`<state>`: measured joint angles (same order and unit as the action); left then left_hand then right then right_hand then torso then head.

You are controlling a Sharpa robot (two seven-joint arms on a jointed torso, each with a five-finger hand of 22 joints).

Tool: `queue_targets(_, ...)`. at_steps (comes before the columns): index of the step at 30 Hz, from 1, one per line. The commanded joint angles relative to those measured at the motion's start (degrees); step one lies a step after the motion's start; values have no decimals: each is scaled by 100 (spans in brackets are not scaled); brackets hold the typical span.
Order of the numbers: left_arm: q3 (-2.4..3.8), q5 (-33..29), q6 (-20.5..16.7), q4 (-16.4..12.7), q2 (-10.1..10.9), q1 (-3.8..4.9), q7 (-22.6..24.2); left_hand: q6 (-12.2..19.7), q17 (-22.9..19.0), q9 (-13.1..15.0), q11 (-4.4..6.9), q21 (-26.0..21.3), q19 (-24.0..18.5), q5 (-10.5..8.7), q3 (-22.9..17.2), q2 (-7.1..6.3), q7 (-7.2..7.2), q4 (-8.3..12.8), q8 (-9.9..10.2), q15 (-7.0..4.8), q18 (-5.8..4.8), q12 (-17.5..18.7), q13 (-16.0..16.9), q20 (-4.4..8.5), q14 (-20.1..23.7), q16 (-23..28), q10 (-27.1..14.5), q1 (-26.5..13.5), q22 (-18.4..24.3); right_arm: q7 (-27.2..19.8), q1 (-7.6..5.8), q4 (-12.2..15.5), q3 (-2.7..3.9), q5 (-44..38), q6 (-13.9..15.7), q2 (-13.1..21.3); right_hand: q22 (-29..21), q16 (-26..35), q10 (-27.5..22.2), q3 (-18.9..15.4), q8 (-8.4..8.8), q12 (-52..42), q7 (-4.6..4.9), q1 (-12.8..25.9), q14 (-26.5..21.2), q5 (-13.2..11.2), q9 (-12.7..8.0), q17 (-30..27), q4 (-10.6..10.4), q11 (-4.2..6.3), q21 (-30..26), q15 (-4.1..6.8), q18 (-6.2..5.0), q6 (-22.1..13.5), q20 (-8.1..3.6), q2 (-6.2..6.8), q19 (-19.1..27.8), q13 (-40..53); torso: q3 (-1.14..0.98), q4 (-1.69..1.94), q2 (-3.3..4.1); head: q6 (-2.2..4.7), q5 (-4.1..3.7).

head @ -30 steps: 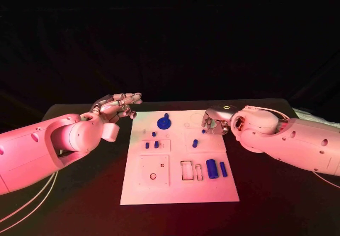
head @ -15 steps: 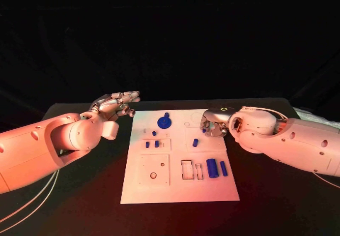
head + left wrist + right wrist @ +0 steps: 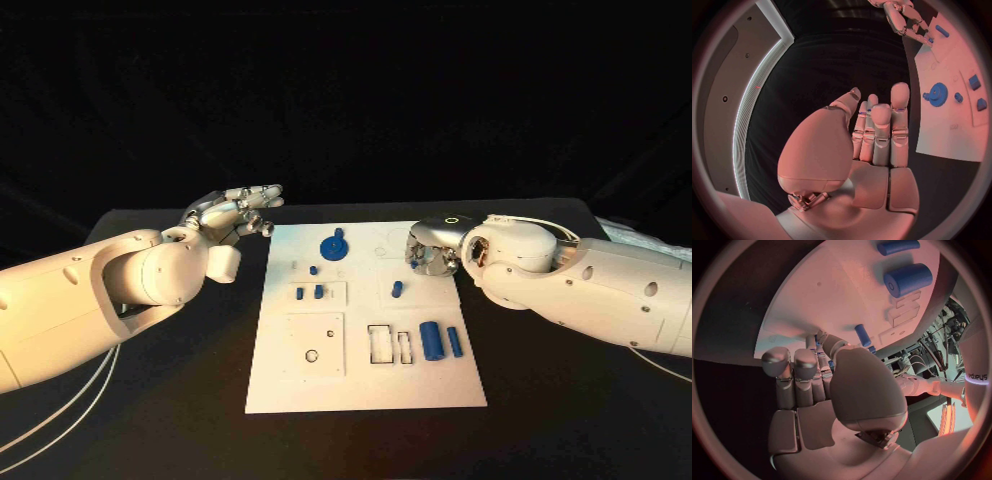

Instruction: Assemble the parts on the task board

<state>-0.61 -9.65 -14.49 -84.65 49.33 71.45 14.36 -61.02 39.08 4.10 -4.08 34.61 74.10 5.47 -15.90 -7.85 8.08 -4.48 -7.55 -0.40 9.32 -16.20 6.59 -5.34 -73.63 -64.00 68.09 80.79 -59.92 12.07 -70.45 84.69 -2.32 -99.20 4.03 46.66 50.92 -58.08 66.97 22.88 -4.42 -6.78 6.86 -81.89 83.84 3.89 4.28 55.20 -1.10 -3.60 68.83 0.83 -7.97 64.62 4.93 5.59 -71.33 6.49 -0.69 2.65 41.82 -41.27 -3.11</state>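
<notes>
Right hand (image 3: 433, 252) fingertips hidden behind its own wrist; whether they hold a part is unclear

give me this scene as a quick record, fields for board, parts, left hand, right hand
board: white task board flat on the black table, between the arms
parts: blue gear at the far end; thick blue cylinder and thinner blue pin side by side near the right edge; small blue pegs in the middle
left hand: left hand off the board's far left corner, fingers straight, holding nothing
right hand: right hand over the board's far right part; whether it holds a piece cannot be told
</notes>
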Motion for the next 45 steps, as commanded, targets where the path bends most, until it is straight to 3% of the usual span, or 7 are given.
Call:
queue_targets(1, 3, 18, 41, 7, -23, 1, 31, -25, -5, -5, 23, -20, -7, -32, 15, 29, 6, 31, -36, -17, 35, -27, 5, -1, -23, 5, -28, 35, 5, 56, 80, -28, -37, -170, -239, -60, 20, 31, 57, 77, -21, 16, -13, 38, 85, -65, 11, -14, 9, 32, 32, 25, 54, 80, -40, -72, -19, -49, -6, -4, 2, -7, 15)
queue_targets(9, 3, 57, 59, 2, -36, 0, 4, -22, -2, -6, 22, -25, -6, -32, 15, 32, 7, 36, -36, -18, 35, -30, 6, 0, -23, 3, -35, 44, 8, 167, 137, -65, -37, -368, -168, -127, 288, 27, 284, 299, -100, -23, -63, 28, 122, -107, 59, -37, 87, 92, 197, 69, 101, 294, -72, -204, -166, -105, -5, -5, 1, -27, 10)
queue_targets(16, 3, 75, 53, 1, -37, 0, 5, -17, -27, -8, 21, -53, -8, -29, 9, 49, 8, 48, -37, -17, 38, -40, 10, 1, -14, 14, -52, 69, 26, 187, 157, -21, -36, -432, -41, -103, 608, -102, 476, 377, -152, -20, -87, 100, 174, -111, 108, 57, 162, 122, 395, 105, 161, 424, -93, -181, -333, -138, 2, -5, -3, -31, 6)
queue_targets(25, 2, 90, 57, 11, -34, -5, 10, -18, -61, -9, 21, -123, -22, -23, -5, 79, 6, 67, -42, -17, 46, -55, 16, 2, 2, 29, -77, 108, 68, 123, 198, 167, -27, -425, 863, 29, 653, -149, 460, 454, -121, 64, -50, 139, 179, -112, 113, 81, 213, 88, 435, 98, 168, 391, -92, -148, -355, -191, 3, -3, -8, -28, 15)
queue_targets(35, 2, 104, 74, 19, -44, -10, 26, -24, -67, -8, 22, -131, -22, -19, -12, 92, 3, 78, -48, -17, 46, -65, 20, 3, 7, 31, -86, 127, 73, 98, 203, 357, 15, -322, 1201, 192, 694, -183, 475, 465, -115, 83, -32, 179, 179, -114, 117, 110, 216, 71, 462, 91, 177, 392, -83, -120, -372, -206, -2, -7, 0, -16, 28)
queue_targets(45, 2, 120, 76, 27, -71, -16, 42, -26, -72, -8, 23, -142, -24, -19, -14, 96, 2, 82, -50, -18, 47, -69, 21, 3, 10, 33, -88, 133, 79, 35, 188, 834, 77, -187, 1445, 386, 747, -227, 500, 476, -120, 87, -32, 188, 184, -112, 124, 152, 225, 75, 493, 97, 185, 407, -78, -109, -397, -211, 0, -9, -5, -20, 52)
